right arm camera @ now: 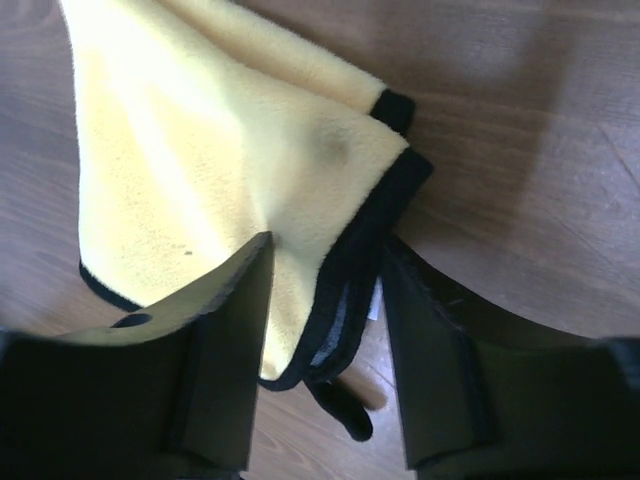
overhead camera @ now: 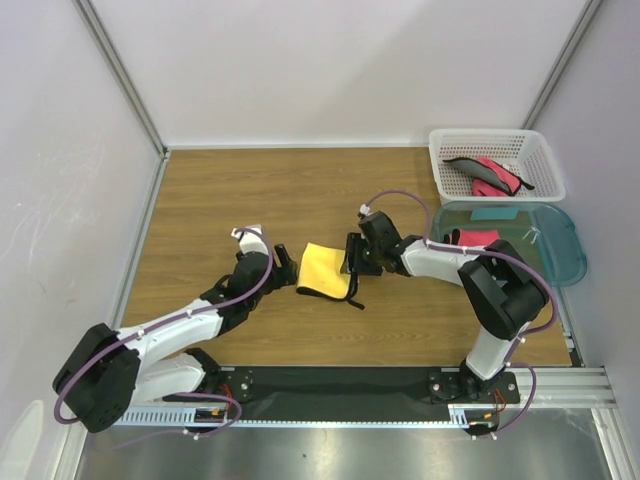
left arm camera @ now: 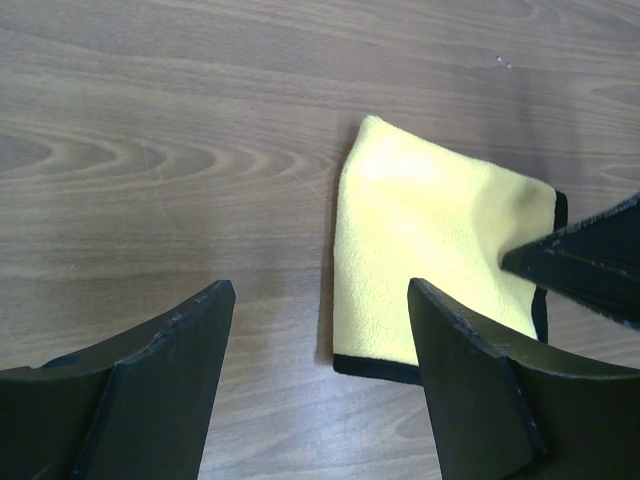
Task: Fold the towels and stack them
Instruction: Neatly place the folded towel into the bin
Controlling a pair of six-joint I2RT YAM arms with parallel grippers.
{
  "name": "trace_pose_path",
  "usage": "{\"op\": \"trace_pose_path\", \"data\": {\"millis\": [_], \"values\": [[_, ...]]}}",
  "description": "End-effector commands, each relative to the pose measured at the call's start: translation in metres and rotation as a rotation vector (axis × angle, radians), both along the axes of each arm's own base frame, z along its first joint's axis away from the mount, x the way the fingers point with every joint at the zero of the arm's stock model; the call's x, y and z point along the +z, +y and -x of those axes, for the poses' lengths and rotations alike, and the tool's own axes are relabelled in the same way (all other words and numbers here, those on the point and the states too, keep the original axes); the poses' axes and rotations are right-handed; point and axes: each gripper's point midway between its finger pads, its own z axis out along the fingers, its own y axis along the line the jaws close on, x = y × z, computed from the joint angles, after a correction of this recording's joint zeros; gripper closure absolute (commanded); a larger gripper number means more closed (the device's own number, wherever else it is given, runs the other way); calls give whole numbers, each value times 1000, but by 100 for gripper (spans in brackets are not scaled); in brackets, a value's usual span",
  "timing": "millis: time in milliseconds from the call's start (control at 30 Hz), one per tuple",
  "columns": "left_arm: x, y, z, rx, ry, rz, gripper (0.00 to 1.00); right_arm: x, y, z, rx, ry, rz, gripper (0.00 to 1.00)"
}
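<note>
A yellow towel (overhead camera: 322,270) with black trim lies folded on the wooden table's middle. My left gripper (overhead camera: 285,268) is open and empty, just left of the towel's left edge. In the left wrist view the towel (left arm camera: 440,240) lies ahead and to the right of the left gripper (left arm camera: 320,290). My right gripper (overhead camera: 352,268) sits at the towel's right edge. In the right wrist view its jaws (right arm camera: 328,245) stand apart astride the black-trimmed edge of the towel (right arm camera: 200,150), with bare table showing between them.
A white basket (overhead camera: 545,170) holding red and grey cloths stands at the back right. A teal transparent tray (overhead camera: 560,250) with a pink towel (overhead camera: 475,238) lies in front of it. Grey walls close in the table's left, back and right.
</note>
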Motion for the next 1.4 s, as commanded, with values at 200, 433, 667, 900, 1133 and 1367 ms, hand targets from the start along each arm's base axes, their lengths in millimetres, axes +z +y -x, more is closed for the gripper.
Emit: {"op": "trace_pose_path", "data": {"millis": [200,433,667,900,1133,1367], "values": [[1,2,3,-10,1,28,23,-39,-8,4,-37,8,32,83],[9,4,1,-13,-16,22,23,2,4,-21,-19,-83,-21,100],[16,7,-3,-10,-40,21,23,55,-35,-42,-3,-183,147,100],[22,7,-10,-18,-53,5,22,78,-73,-55,5,-230,315,100],[23,2,-16,-51,-41,-9,22,98,-134,-68,54,-230,472,100],[14,-7,-19,-97,16,-26,21,123,-181,-69,112,-187,545,100]]}}
